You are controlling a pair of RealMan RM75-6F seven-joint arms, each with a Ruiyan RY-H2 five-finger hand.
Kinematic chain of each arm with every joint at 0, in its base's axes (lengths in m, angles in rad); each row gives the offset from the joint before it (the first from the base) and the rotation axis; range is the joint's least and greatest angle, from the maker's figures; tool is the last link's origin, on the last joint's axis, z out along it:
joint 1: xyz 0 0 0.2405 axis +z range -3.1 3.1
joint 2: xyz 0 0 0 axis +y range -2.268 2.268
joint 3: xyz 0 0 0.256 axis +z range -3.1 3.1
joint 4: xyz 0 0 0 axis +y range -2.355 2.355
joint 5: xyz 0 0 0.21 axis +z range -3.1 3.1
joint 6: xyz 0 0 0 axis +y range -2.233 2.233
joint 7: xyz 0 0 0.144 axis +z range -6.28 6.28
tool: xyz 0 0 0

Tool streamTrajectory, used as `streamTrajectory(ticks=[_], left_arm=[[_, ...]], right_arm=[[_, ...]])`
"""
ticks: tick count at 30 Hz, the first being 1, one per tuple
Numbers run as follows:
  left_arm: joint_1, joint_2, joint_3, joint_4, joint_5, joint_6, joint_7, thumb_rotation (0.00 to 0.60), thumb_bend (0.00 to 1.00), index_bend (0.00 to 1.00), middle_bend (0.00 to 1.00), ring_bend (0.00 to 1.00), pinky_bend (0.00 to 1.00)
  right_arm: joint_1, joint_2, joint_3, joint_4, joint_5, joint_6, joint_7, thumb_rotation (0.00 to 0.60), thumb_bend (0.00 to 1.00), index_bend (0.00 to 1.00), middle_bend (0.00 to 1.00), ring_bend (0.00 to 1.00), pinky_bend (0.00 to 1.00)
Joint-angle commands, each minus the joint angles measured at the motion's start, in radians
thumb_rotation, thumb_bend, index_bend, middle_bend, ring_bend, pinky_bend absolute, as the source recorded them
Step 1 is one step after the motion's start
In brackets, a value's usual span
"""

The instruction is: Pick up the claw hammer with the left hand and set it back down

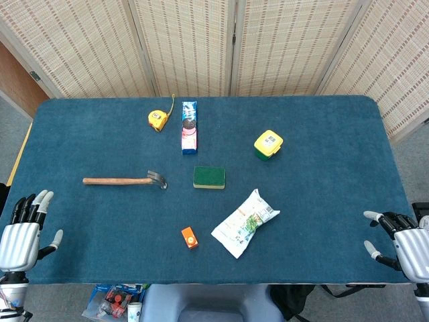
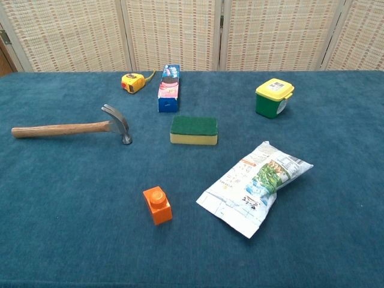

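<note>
The claw hammer [image 1: 125, 180] [image 2: 72, 128] lies flat on the blue table, left of centre. Its wooden handle points left and its steel head [image 1: 157, 178] [image 2: 117, 122] lies at the right end. My left hand [image 1: 24, 230] hovers at the table's near left corner, fingers spread and holding nothing, well short of the handle. At the near right edge my right hand [image 1: 398, 238] is likewise spread and holds nothing. Neither hand appears in the chest view.
A green and yellow sponge [image 1: 209, 177] lies just right of the hammer head. An orange block [image 1: 190, 237] and a snack bag [image 1: 244, 222] sit nearer me. A tape measure [image 1: 158, 119], a biscuit pack [image 1: 189, 127] and a yellow-lidded tub [image 1: 268, 144] stand further back.
</note>
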State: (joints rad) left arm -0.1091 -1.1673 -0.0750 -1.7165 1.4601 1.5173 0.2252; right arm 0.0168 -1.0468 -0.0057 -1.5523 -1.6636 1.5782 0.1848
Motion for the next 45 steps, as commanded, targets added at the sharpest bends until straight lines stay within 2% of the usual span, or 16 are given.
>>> streamTrajectory(ticks=[1,13,20,26,30,33,37,45], left_arm=[[0.001,0.001,0.002,0.003,-0.002,-0.002,0.004,0.6,0.34,0.0,0.0,0.0,0.0],[-0.029,0.011,-0.005,0.004,0.018,-0.036,-0.002,0.6,0.34,0.0,0.0,0.0,0.0],[-0.133,0.002,-0.046,0.008,0.014,-0.157,0.008,0.6,0.34,0.03,0.0,0.0,0.0],[-0.264,-0.028,-0.092,0.014,-0.092,-0.354,0.067,0.6,0.34,0.08,0.07,0.0,0.0],[-0.35,-0.078,-0.124,0.058,-0.182,-0.458,0.127,0.6,0.34,0.11,0.08,0.0,0.0],[-0.403,-0.121,-0.145,0.105,-0.25,-0.513,0.162,0.6,0.34,0.15,0.08,0.0,0.0],[-0.464,-0.164,-0.16,0.159,-0.34,-0.575,0.211,0.6,0.34,0.15,0.08,0.0,0.0],[-0.576,-0.228,-0.155,0.26,-0.577,-0.683,0.334,0.6,0.34,0.13,0.11,0.0,0.0]], right_arm=[[0.002,-0.001,0.001,-0.003,0.006,-0.005,-0.004,0.6,0.28,0.27,0.42,0.27,0.28],[-0.007,0.016,0.011,-0.027,0.011,0.024,-0.023,0.6,0.28,0.27,0.42,0.27,0.28],[-0.008,0.026,0.015,-0.042,0.01,0.032,-0.034,0.6,0.28,0.27,0.42,0.27,0.28],[-0.01,0.028,0.013,-0.045,0.013,0.03,-0.036,0.6,0.28,0.27,0.42,0.27,0.28],[-0.015,0.028,0.011,-0.041,0.021,0.03,-0.033,0.6,0.28,0.27,0.42,0.27,0.28],[-0.019,0.028,0.01,-0.038,0.027,0.029,-0.03,0.6,0.28,0.27,0.42,0.27,0.28],[-0.021,0.03,0.01,-0.038,0.031,0.029,-0.029,0.6,0.28,0.27,0.42,0.27,0.28],[-0.021,0.031,0.01,-0.039,0.039,0.019,-0.03,0.6,0.28,0.27,0.42,0.27,0.28]])
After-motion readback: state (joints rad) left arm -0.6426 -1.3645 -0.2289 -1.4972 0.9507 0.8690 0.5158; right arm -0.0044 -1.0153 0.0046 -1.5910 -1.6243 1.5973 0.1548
